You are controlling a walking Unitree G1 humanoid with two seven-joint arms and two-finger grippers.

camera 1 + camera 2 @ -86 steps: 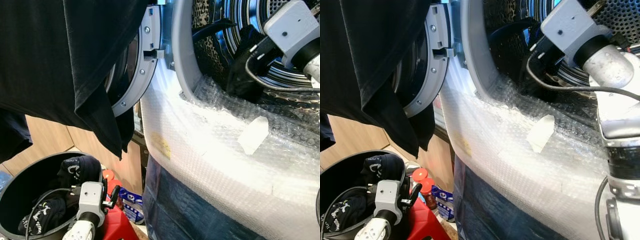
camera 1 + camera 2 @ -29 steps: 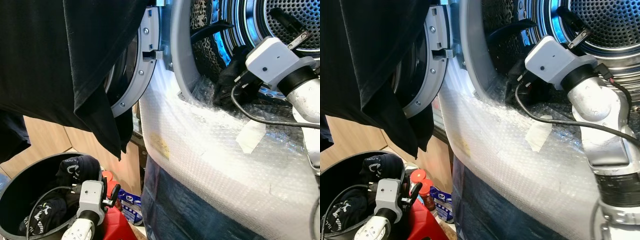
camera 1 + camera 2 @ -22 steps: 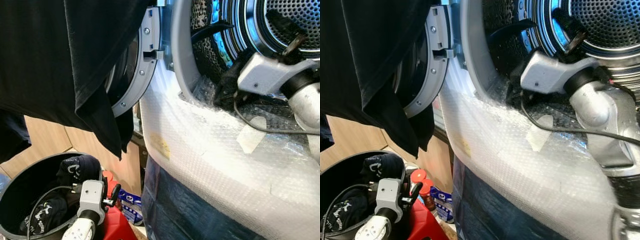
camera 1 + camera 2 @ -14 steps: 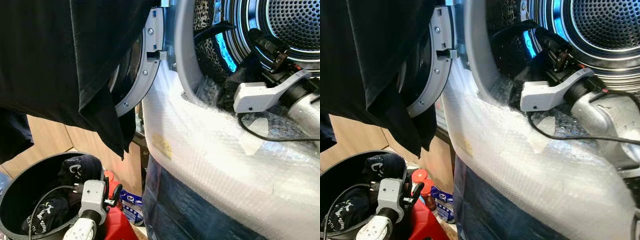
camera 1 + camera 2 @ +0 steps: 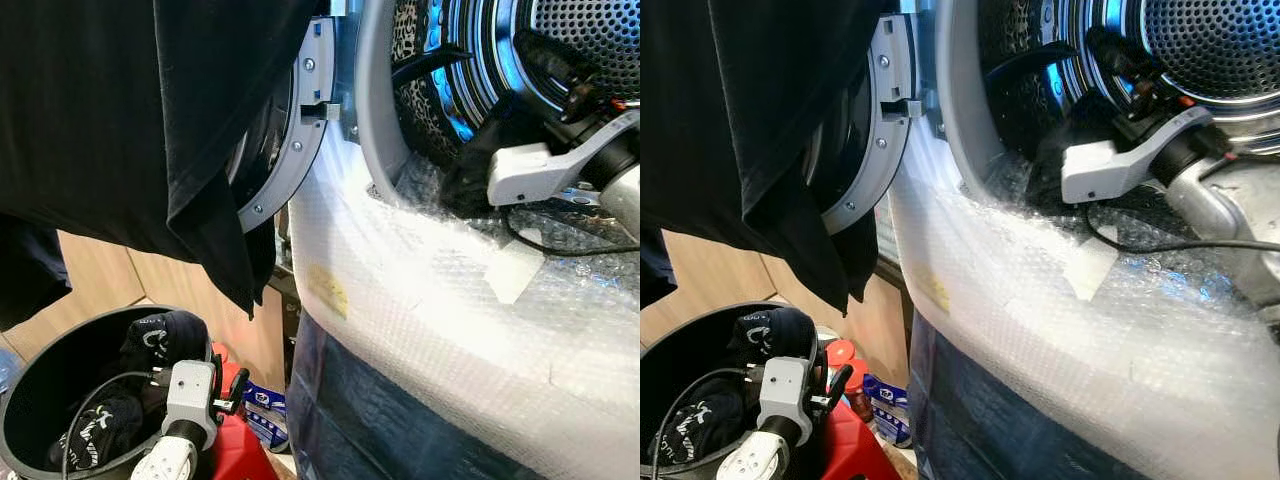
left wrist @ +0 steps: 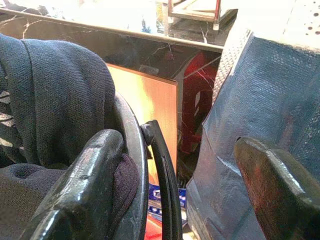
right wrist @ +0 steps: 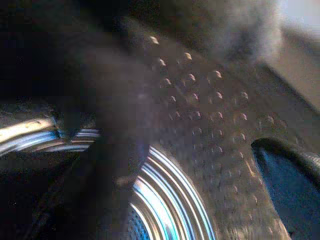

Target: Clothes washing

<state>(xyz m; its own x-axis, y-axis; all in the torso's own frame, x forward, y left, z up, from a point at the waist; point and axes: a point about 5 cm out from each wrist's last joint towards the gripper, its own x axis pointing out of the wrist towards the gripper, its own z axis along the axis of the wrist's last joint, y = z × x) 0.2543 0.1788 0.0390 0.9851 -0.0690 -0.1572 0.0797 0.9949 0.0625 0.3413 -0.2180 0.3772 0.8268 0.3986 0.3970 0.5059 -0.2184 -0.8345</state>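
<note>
across the right of your head views stands the washing machine [image 5: 450,330], its front wrapped in bubble wrap [image 5: 1060,330], probably as padding where the arm leans over the sill. its door [image 5: 290,150] is swung wide to the robot's left so the mouth is free, and the perforated steel drum [image 5: 1220,45] glows blue inside.

a large black garment [image 5: 110,120] hangs across the upper left, in front of the door; what it hangs from is out of frame.

low on the left sits the black laundry bucket [image 5: 25,400], resting by a red stool [image 5: 855,450] near the machine, which i take to be for a short carry to the drum. dark socks with white lettering [image 5: 155,340] lie inside it, waiting to be loaded.

your right gripper [image 5: 1115,60] is reached over the sill into the drum, beside a dark piece of clothing [image 5: 470,175] lying at the lip of the opening. its wrist view is blurred, so you cannot tell how its jaws stand, nor whether they hold cloth.

your left gripper [image 6: 175,190] waits at the bucket's rim, jaws spread wide, one finger against a dark knit sock [image 6: 55,105], but with the rim between them, so not yet placed for the next pick.

a small strip of tape [image 5: 515,270] sticks to the wrap below the right wrist.
</note>
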